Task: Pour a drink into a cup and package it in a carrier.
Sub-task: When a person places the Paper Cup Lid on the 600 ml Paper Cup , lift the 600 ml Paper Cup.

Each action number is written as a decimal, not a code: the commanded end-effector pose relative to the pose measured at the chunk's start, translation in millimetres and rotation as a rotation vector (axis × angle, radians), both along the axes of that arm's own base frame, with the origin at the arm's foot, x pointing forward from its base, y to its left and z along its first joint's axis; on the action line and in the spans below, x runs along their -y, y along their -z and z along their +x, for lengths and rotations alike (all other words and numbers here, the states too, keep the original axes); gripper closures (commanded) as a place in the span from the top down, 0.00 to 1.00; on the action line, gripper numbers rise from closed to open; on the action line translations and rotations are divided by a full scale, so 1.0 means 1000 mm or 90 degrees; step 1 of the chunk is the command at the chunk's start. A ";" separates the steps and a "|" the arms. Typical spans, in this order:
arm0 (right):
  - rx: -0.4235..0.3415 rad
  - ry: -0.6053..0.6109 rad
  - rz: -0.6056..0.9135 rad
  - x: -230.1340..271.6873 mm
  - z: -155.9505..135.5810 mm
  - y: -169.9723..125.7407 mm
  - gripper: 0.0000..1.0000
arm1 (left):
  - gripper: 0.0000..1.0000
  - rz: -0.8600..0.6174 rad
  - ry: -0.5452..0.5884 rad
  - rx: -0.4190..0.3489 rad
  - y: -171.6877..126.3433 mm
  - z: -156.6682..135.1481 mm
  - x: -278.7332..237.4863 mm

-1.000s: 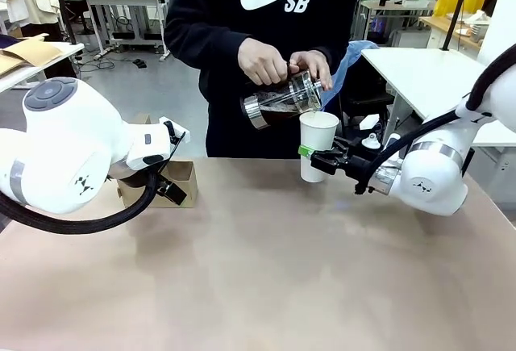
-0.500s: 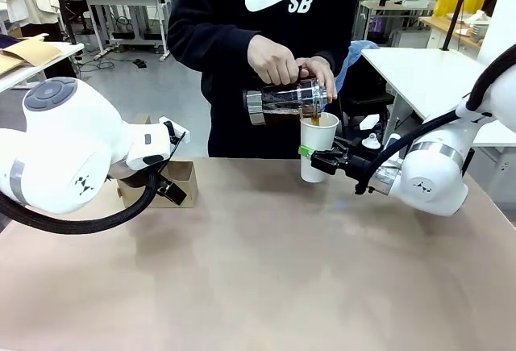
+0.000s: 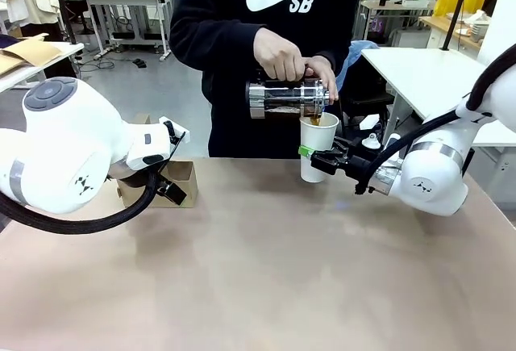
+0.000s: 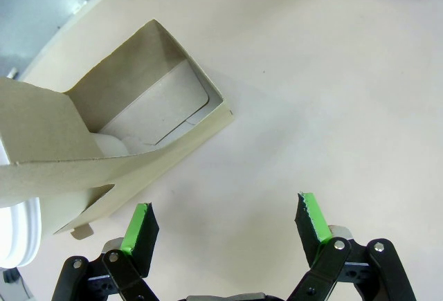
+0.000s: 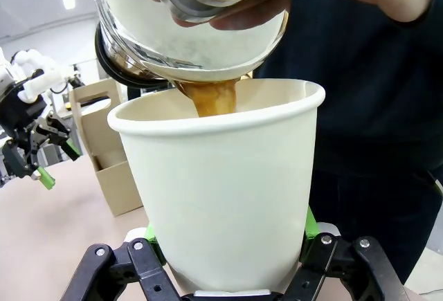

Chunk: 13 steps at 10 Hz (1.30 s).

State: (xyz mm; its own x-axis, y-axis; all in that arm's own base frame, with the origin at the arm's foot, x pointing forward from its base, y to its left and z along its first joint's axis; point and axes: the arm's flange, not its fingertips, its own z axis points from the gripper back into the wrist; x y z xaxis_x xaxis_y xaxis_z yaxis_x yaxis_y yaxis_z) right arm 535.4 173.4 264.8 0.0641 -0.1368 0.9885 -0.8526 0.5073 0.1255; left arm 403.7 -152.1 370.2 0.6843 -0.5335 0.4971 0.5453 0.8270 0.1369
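A person's hands hold a clear glass jug (image 3: 287, 97) with chrome bands on its side, above the far edge of the table. The dark brown drink (image 5: 210, 97) runs from it into the tall white cup (image 3: 318, 146). My right gripper (image 3: 314, 158) is shut on the lower part of the cup, its green pads (image 5: 309, 222) against the cup (image 5: 221, 183) wall. The brown cardboard carrier (image 3: 179, 178) stands at the table's far left. Just beside the carrier (image 4: 131, 117) my left gripper (image 4: 225, 223) hangs open over bare table, holding nothing.
The person stands at the far side of the tan table (image 3: 266, 270), right behind the cup. A white side table (image 3: 427, 73) stands to the right, with small white items (image 3: 372, 142) near it. The near half of the tan table is bare.
The person has raised the jug and tipped it from a slant to lying level, and the drink keeps pouring into the cup. Neither arm has moved.
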 end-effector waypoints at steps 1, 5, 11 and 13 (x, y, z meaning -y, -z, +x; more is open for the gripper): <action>0.006 0.010 -0.002 -0.002 -0.003 -0.003 0.80 | 1.00 -0.001 0.000 0.000 0.000 0.000 0.000; 0.006 0.010 -0.002 -0.002 -0.003 -0.003 0.80 | 1.00 -0.001 0.000 0.000 0.000 0.000 0.000; 0.006 0.010 -0.002 -0.002 -0.003 -0.003 0.80 | 1.00 -0.001 0.000 0.000 0.000 0.000 0.000; 0.006 0.010 -0.002 -0.002 -0.003 -0.003 0.80 | 1.00 -0.001 0.000 0.000 0.000 0.000 0.000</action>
State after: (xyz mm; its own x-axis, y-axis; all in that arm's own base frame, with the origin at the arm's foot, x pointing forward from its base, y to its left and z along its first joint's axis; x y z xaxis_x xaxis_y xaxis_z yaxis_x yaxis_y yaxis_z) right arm 534.9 173.3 264.2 0.0657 -0.1358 0.9886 -0.8522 0.5077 0.1264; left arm 403.7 -152.1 370.2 0.6843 -0.5335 0.4971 0.5453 0.8270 0.1369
